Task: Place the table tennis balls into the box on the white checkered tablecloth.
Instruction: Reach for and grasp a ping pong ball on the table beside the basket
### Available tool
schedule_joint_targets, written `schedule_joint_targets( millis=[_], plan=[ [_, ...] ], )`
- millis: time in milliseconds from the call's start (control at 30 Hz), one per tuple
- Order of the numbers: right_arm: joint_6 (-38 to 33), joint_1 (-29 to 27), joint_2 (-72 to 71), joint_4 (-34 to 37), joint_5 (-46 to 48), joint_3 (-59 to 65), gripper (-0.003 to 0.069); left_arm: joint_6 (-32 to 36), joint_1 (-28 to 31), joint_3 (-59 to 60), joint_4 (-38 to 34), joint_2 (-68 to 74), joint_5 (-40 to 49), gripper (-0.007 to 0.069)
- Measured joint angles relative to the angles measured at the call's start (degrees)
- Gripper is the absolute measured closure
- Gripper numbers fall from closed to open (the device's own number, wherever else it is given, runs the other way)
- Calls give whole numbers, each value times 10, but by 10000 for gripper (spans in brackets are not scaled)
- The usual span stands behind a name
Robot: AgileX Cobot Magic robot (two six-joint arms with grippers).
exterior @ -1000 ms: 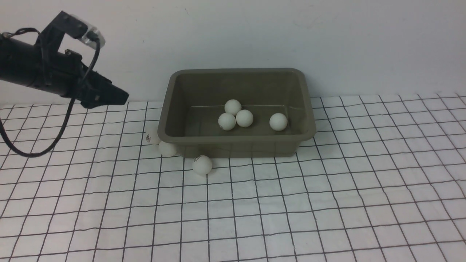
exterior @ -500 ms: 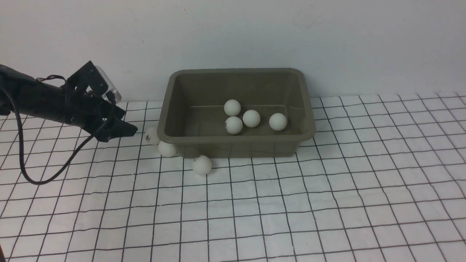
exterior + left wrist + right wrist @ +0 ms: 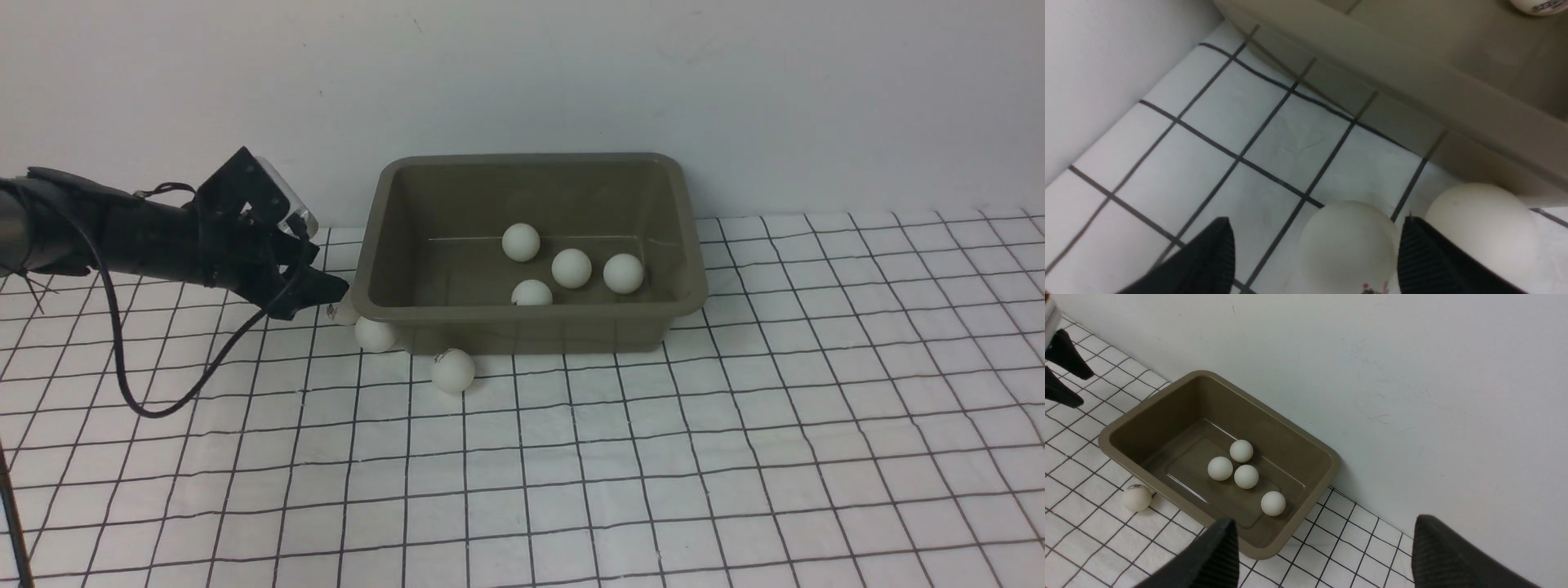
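**A:** Where were the table tennis balls (image 3: 571, 268)?

**B:** Four lay on the floor of the box (image 3: 531, 333). Three were spread loosely mid-floor and one was close to the near wall, partly hidden by the rim in the front view. Three more sat out on the white checkered tablecloth (image 3: 653, 457), all by the box's near left corner. The corner ball (image 3: 375, 334) was tucked under the flared rim. The front ball (image 3: 452, 370) lay just ahead of the near wall, with a dark mark on top. The side ball (image 3: 344, 311) was beside the left wall.

**A:** And the box itself?

**B:** It stood on the cloth, its far side close to the white wall (image 3: 735, 82).

**A:** The arms?

**B:** The left end effector (image 3: 326, 292) was low over the cloth with its jaws wide apart. In its wrist view the side ball stood between the fingers (image 3: 1433, 265), not clamped, and the corner ball lay just outside one finger. The right end effector (image 3: 1325, 520) was up high, looking down on the box, spread wide and gripping nothing.
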Motion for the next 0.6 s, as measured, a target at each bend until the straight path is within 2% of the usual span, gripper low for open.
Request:
schedule_joint_targets(
  millis=[333,467,600],
  plan=[
    [0,0,0,7,0,0,144,9,-11,0,-25,20,-33,147],
    [0,0,0,13,0,0,144,9,-14,0,-31,25,-49,174],
    [0,0,0,13,0,0,144,9,-14,0,-50,26,-67,328]
  ],
)
